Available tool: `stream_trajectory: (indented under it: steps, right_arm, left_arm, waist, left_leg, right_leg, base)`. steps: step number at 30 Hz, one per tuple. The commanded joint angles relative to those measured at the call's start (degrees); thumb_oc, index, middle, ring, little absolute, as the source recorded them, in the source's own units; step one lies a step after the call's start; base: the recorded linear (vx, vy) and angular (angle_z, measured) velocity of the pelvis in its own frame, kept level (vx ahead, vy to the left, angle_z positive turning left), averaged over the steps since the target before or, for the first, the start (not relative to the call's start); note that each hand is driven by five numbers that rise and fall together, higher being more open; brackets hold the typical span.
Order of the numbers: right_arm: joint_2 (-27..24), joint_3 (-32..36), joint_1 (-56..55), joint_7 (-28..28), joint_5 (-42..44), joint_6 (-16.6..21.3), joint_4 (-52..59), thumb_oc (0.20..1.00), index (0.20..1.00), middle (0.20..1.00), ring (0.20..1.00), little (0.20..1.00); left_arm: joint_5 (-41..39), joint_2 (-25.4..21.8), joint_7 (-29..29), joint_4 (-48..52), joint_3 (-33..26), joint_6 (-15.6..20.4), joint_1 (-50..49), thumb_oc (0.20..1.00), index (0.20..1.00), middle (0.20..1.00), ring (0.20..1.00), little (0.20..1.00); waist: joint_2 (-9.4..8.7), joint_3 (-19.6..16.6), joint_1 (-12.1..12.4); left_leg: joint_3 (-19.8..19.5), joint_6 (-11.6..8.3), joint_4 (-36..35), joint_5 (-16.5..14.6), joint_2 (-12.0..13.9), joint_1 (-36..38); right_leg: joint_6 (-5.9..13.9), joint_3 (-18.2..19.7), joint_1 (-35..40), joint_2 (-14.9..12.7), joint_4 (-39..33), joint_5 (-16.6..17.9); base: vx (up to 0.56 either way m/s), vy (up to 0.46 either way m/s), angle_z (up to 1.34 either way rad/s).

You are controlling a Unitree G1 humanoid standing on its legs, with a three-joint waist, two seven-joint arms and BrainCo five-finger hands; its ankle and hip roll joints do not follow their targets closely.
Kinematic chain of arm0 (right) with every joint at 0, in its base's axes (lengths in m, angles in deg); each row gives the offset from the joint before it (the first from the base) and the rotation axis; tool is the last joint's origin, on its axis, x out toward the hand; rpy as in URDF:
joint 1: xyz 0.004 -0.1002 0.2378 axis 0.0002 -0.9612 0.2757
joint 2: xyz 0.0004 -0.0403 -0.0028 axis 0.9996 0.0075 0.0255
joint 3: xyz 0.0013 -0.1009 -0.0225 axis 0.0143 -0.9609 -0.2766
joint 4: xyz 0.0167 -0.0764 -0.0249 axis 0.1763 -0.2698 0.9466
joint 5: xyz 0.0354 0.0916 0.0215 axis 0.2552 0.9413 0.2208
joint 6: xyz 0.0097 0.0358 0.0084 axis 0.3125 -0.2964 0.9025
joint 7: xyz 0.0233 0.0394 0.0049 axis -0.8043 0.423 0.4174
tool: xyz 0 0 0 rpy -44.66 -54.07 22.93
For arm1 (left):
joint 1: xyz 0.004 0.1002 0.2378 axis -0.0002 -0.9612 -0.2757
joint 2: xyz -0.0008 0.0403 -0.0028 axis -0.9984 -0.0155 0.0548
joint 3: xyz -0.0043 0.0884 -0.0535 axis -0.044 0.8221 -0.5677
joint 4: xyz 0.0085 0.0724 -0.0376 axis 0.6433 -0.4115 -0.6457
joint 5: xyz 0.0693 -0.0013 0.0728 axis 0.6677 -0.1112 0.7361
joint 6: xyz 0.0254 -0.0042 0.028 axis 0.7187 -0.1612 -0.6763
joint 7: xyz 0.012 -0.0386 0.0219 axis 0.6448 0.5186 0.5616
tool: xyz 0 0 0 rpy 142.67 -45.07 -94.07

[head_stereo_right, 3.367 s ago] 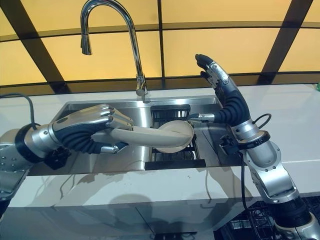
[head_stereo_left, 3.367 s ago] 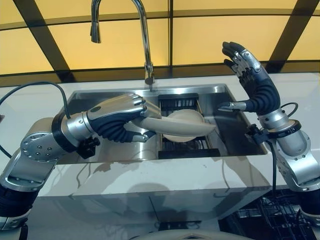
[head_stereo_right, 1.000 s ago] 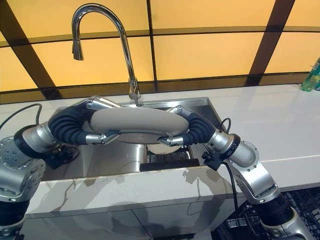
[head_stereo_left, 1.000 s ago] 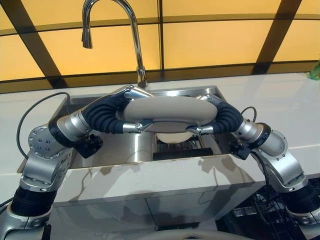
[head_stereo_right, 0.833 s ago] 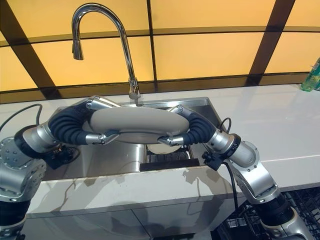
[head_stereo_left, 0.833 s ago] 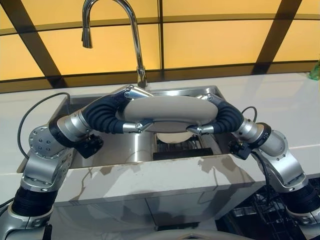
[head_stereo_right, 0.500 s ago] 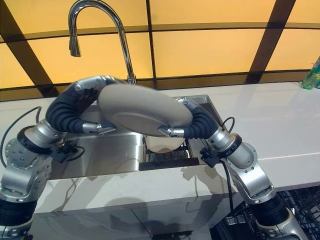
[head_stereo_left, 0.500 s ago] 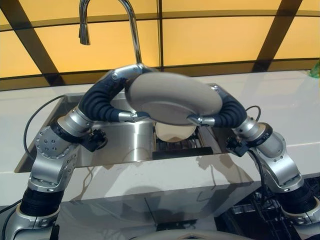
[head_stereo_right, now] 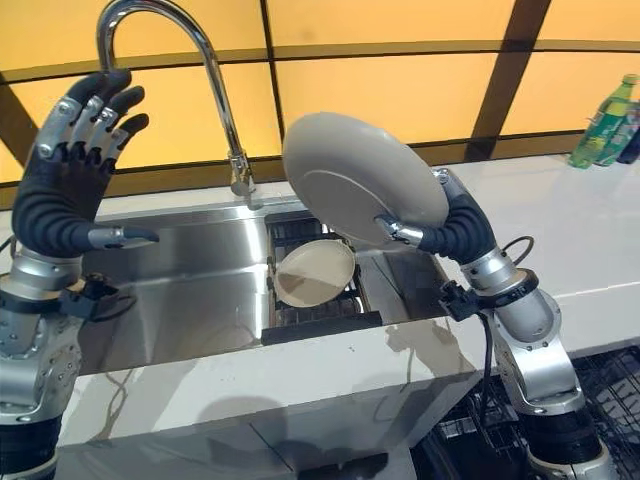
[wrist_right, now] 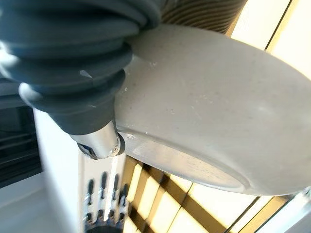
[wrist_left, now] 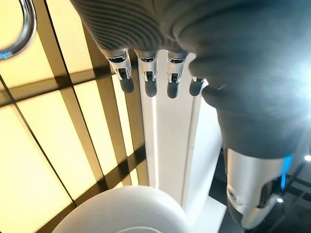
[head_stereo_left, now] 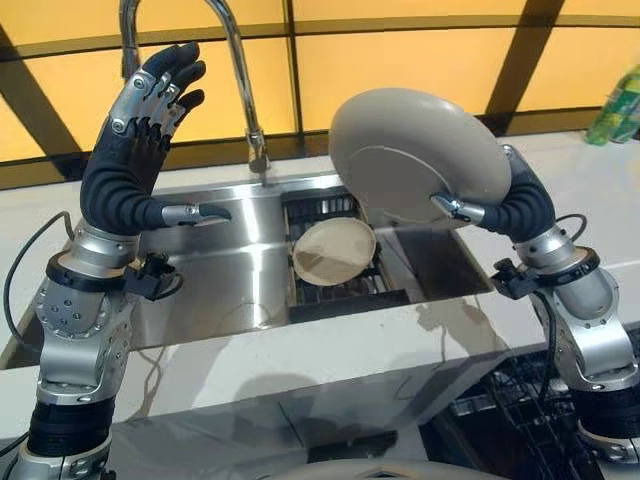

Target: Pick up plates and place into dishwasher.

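Right hand: in the left eye view the right hand (head_stereo_left: 505, 205) pinched the rim of the large plate (head_stereo_left: 415, 155), thumb on its underside and fingers behind, holding it tilted on edge above the sink (head_stereo_left: 230, 270) and to the right of the faucet (head_stereo_left: 235, 75).
Left hand: the left hand (head_stereo_left: 135, 130) was raised left of the faucet, fingers straight and spread, holding nothing.
Change: half a second before, both hands had gripped the plate over the sink; the left had since let go and lifted away, so the handover to the right hand looked finished and the plate free to travel to the dishwasher.
Sink contents: in the right eye view a smaller plate (head_stereo_right: 315, 272) leaned in the black rack (head_stereo_right: 320, 290) inside the sink, below the held plate and apart from it.
Left wrist view: the straight fingers (wrist_left: 148, 80) hung free.
Right wrist view: the thumb (wrist_right: 99, 143) pressed the plate's underside.
Dishwasher: a dark wire basket (head_stereo_left: 530, 405) showed below the counter, right of the sink; I could not make out anything in it.
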Motion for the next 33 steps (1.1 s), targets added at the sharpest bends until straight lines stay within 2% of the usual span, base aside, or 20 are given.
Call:
stream_trajectory:
  steps: [1,2,4,6,7,9,11,17,20,25,27,29,30,33]
  right_arm:
    - [-2.9,3.8,2.1,-4.0,-1.8,3.1,-0.3,0.2,0.2,0.2,0.2,0.2]
    - [-3.3,3.7,2.9,-4.9,-2.3,2.9,-0.8,0.2,0.2,0.2,0.2,0.2]
    - [-3.9,4.4,3.6,-6.8,-3.1,2.5,-1.5,0.2,0.2,0.2,0.2,0.2]
    - [-4.0,6.5,2.0,-7.9,-4.6,2.5,-1.9,0.2,0.2,0.2,0.2,0.2]
    - [-4.0,6.6,1.9,-8.0,-4.6,2.5,-1.8,0.2,0.2,0.2,0.2,0.2]
    - [-4.2,8.9,-0.6,-9.4,-6.3,2.2,-2.3,0.2,0.2,0.2,0.2,0.2]
    - [-4.4,11.1,-2.8,-10.4,-7.2,1.9,-3.3,0.2,0.2,0.2,0.2,0.2]
    - [-3.7,16.6,-8.4,-13.3,-8.8,2.2,-5.7,0.2,0.2,0.2,0.2,0.2]
    - [-3.7,19.0,-10.7,-13.7,-9.5,2.4,-7.5,0.2,0.2,0.2,0.2,0.2]
    - [-3.4,20.9,-13.1,-12.9,-7.3,2.8,-11.1,0.2,0.2,0.2,0.2,0.2]
    - [-2.6,21.6,-14.5,-14.5,-9.5,1.9,-12.5,0.2,0.2,0.2,0.2,0.2]
    - [-2.3,22.2,-16.2,-16.3,-11.1,1.3,-13.2,0.2,0.2,0.2,0.2,0.2]
    - [-2.2,22.7,-17.3,-17.5,-12.4,0.5,-14.0,0.2,0.2,0.2,0.2,0.2]
    - [-1.2,22.7,-18.9,-20.5,-14.0,-1.3,-15.0,0.2,0.2,0.2,0.2,0.2]
  left_arm:
    - [-1.5,-1.1,-1.0,-3.8,-4.3,4.0,-0.4,1.0,1.0,1.0,1.0,1.0]
    - [-1.1,-1.4,-1.8,-3.8,-4.7,4.2,-0.8,1.0,1.0,1.0,1.0,1.0]
    - [-1.9,-2.1,-2.3,-3.7,-5.4,4.1,-1.2,1.0,1.0,1.0,1.0,1.0]
    - [-2.4,-2.3,-2.7,-3.9,-5.7,3.1,-1.2,1.0,1.0,1.0,1.0,1.0]
    - [-2.4,-2.3,-2.7,-3.9,-5.6,3.1,-1.2,1.0,1.0,1.0,1.0,1.0]
    - [-2.1,-2.6,-3.6,-4.7,-5.1,1.5,-0.9,1.0,1.0,1.0,1.0,1.0]
    - [-2.0,-2.8,-4.1,-5.9,-4.9,0.5,-0.5,1.0,1.0,1.0,1.0,1.0]
    - [-1.3,-4.0,-6.2,-7.9,-6.2,1.2,0.2,1.0,1.0,1.0,1.0,1.0]
    - [-1.4,-4.8,-6.2,-9.3,-6.9,2.3,0.0,1.0,1.0,1.0,1.0,1.0]
    - [0.0,-4.7,-6.7,-9.8,-8.2,3.3,-1.0,1.0,1.0,1.0,1.0,1.0]
    - [0.0,-4.7,-5.9,-10.2,-8.8,3.6,-1.2,1.0,1.0,1.0,1.0,1.0]
    - [-0.1,-4.9,-5.6,-9.8,-8.9,3.0,-1.0,1.0,1.0,1.0,1.0,1.0]
    - [-0.2,-5.0,-5.1,-9.6,-9.3,2.6,-1.1,1.0,1.0,1.0,1.0,1.0]
    - [0.5,-5.3,-4.7,-9.1,-9.6,2.6,-1.8,1.0,1.0,1.0,1.0,1.0]
  waist:
    - [-2.99,-1.3,-0.3]
    - [-2.94,-0.6,0.0]
    - [-2.55,-0.7,-0.4]
    - [-1.69,-0.9,-1.9]
    - [-1.7,-1.0,-1.7]
    - [-1.09,-1.1,-3.6]
    - [-0.78,-0.8,-5.2]
    - [-0.27,1.1,-9.2]
    - [-0.46,2.0,-10.5]
    - [-1.03,2.7,-10.6]
    - [-1.05,3.0,-11.0]
    - [-1.01,3.2,-11.3]
    - [-0.98,3.2,-11.2]
    - [-1.2,2.9,-10.2]
  left_leg:
    - [-10.4,0.76,16.9,-10.9,-3.5,-5.7]
    - [-11.9,1.46,16.4,-10.9,-4.0,-5.4]
    - [-12.6,2.23,13.6,-9.9,-4.2,-4.6]
    - [-11.4,2.37,10.1,-9.0,-3.4,-3.1]
    - [-11.3,2.37,9.8,-8.8,-3.4,-2.9]
    - [-10.6,2.62,7.6,-8.4,-3.4,-1.7]
    - [-9.7,3.11,6.5,-8.7,-3.7,-0.7]
    - [-7.1,4.56,4.8,-9.9,-5.1,0.8]
    - [-4.8,5.1,5.8,-11.6,-5.4,1.2]
    - [-1.0,5.49,6.0,-12.1,-5.0,1.3]
    - [-0.4,5.81,6.0,-11.9,-4.6,1.1]
    - [-0.2,6.05,6.5,-12.0,-4.5,0.5]
    - [-0.3,6.29,6.9,-11.8,-4.5,-0.2]
    - [-0.4,5.89,7.5,-11.5,-4.6,-1.8]
  right_leg:
    - [0.45,-1.1,-2.9,-0.3,3.0,1.1]
    - [0.39,-0.1,-3.2,0.0,4.0,1.1]
    - [0.4,1.1,-4.0,0.3,5.0,0.6]
    - [0.94,1.7,-4.8,0.2,6.1,0.0]
    - [0.95,1.8,-4.8,0.2,6.2,-0.1]
    - [1.9,3.0,-5.8,-0.3,6.9,0.0]
    - [2.97,4.0,-7.2,-1.3,7.9,0.5]
    - [6.18,6.9,-12.0,-3.8,9.0,3.5]
    - [7.41,6.7,-13.6,-4.7,9.5,4.7]
    - [7.95,4.4,-16.2,-6.1,11.0,6.5]
    - [7.74,5.2,-17.1,-5.7,13.9,6.9]
    - [7.31,6.1,-17.6,-4.6,17.0,5.8]
    - [6.96,6.0,-17.3,-4.0,17.9,4.2]
    - [6.83,4.5,-15.1,-5.0,14.2,2.8]
  base:
    - [-0.12,0.067,-0.7]
    - [-0.12,0.083,-0.81]
    - [-0.11,0.175,-0.89]
    - [-0.08,0.22,-0.64]
    - [-0.06,0.206,-0.3]
    - [-0.06,0.211,-0.64]
    - [-0.08,0.223,-0.78]
    - [-0.13,0.197,-0.34]
    - [-0.09,0.097,-0.43]
    - [-0.09,-0.012,-0.65]
    - [-0.07,-0.069,-0.57]
    - [-0.06,-0.066,-0.32]
    - [-0.05,-0.101,-0.14]
    - [-0.02,-0.165,-0.05]
